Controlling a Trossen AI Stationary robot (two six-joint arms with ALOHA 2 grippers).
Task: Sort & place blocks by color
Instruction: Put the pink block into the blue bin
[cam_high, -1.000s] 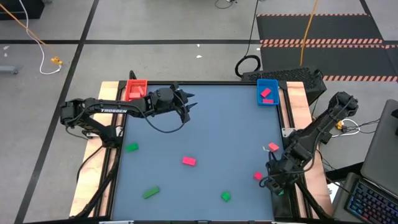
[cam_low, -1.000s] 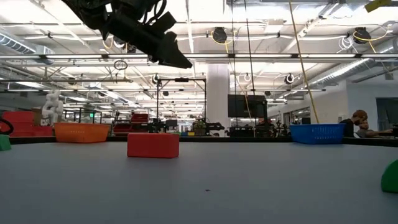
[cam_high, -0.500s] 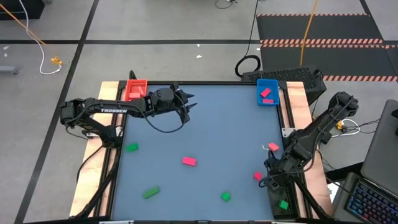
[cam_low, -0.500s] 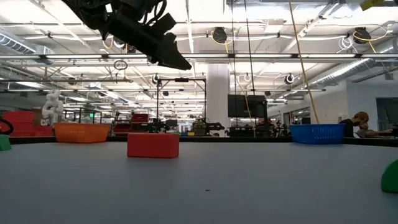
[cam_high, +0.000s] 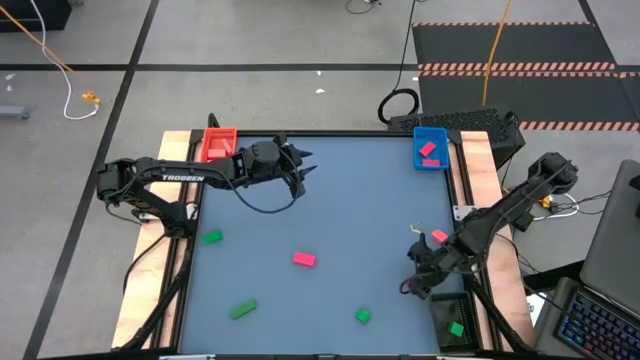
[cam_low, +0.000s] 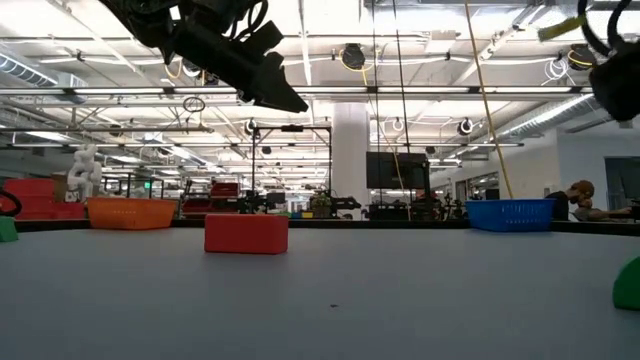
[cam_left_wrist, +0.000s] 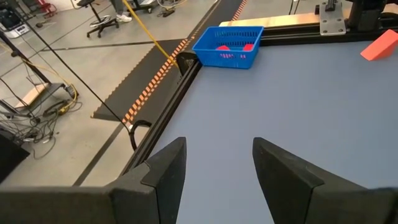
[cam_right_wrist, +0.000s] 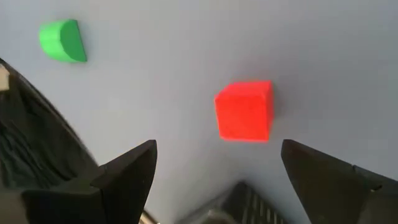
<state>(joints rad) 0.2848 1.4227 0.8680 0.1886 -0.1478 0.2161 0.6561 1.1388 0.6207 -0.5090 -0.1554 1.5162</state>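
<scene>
Blocks lie scattered on the grey-blue table (cam_high: 330, 215). High view: a pink block (cam_high: 304, 259) sits lower centre; a green bar (cam_high: 242, 310) lower left; a green block (cam_high: 211, 237) at mid-left near the table's edge; a small green block (cam_high: 363, 316) at lower centre-right. A salmon-red block (cam_high: 439, 236) lies at mid-right, just beside the right arm. Two pink blocks rest in the blue tray (cam_high: 430, 149) at the upper right corner. One green block (cam_high: 456, 328) lies in the dark tray (cam_high: 452, 318) at lower right. The red tray (cam_high: 217, 144) stands at the upper left corner.

Right gripper (cam_high: 418, 272) hangs over the lower right of the table. Its wrist view shows both fingers spread wide, nothing between them; a red cube (cam_right_wrist: 244, 110) lies on the table between and beyond the fingertips, and a green rounded piece (cam_right_wrist: 62, 41) sits at that frame's upper left.

Left gripper (cam_high: 303, 167) hovers over the upper-left part of the table, near the red tray. Its fingers (cam_left_wrist: 165, 174) stand apart, holding nothing; beyond them the blue tray shows at upper centre.
</scene>
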